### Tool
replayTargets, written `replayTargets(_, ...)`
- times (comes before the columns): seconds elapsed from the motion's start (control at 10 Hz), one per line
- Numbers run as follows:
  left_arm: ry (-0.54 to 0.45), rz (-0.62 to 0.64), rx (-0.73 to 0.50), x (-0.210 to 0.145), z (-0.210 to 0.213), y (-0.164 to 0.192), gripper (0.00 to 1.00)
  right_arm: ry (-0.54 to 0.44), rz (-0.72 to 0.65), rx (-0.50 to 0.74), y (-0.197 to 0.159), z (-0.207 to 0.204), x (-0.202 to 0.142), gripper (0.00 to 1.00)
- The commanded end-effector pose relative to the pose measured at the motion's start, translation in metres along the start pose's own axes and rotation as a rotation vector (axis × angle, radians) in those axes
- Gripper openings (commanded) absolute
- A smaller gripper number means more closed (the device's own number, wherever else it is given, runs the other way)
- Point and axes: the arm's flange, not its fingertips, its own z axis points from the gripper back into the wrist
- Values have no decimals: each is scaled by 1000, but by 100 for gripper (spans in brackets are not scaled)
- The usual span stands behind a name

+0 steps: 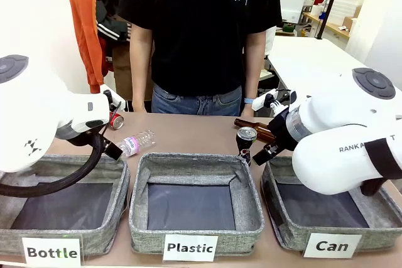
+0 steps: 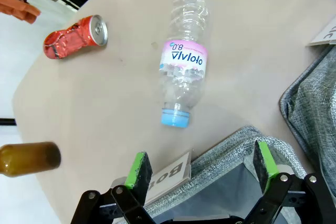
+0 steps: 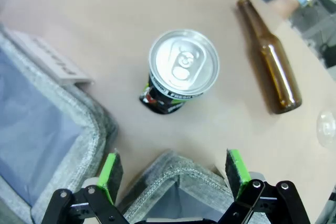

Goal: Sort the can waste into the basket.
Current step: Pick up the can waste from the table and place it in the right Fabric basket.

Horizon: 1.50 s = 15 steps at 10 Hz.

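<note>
The black can (image 3: 181, 74) with its silver top stands upright on the table (image 1: 188, 131), just beyond the corner of the Can basket (image 3: 176, 179). My right gripper (image 3: 173, 174) hangs open above that corner, a little short of the can. In the front view the black can (image 1: 246, 141) stands behind the gap between the Plastic bin and the Can basket (image 1: 290, 233). The crushed red can (image 2: 73, 36) lies on its side at the far left of the table. My left gripper (image 2: 199, 169) is open over the Bottle bin's rim, well apart from it.
A clear plastic bottle (image 2: 184, 72) lies between my left gripper and the red can. One brown glass bottle (image 3: 270, 72) lies right of the black can, another (image 2: 29, 158) near the table edge. A person stands at the far side. Plastic bin (image 1: 195, 208) sits in the middle.
</note>
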Motion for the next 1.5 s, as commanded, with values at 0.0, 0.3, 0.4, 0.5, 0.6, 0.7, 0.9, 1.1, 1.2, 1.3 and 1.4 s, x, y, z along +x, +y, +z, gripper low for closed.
replayTargets(0.0,0,0,0,0,0,0,100,0,-1,0,0,0,0,100)
replayTargets(0.3,0,0,0,0,0,0,100,0,-1,0,0,0,0,100)
replayTargets(0.4,0,0,0,0,0,0,100,0,-1,0,0,0,0,100)
replayTargets(0.5,0,0,0,0,0,0,100,0,-1,0,0,0,0,100)
replayTargets(0.6,0,0,0,0,0,0,100,0,-1,0,0,0,0,100)
replayTargets(0.7,0,0,0,0,0,0,100,0,-1,0,0,0,0,100)
replayTargets(0.9,0,0,0,0,0,0,100,0,-1,0,0,0,0,100)
replayTargets(1.1,0,0,0,0,0,0,100,5,-24,42,-1,7,2,100)
replayTargets(1.2,23,0,-67,0,16,1,100,18,-40,105,-4,22,5,100)
replayTargets(1.3,62,-7,-132,-2,43,1,100,42,-51,192,-9,48,6,100)
replayTargets(1.4,90,-34,-207,-7,76,-2,100,113,-89,249,-17,80,4,100)
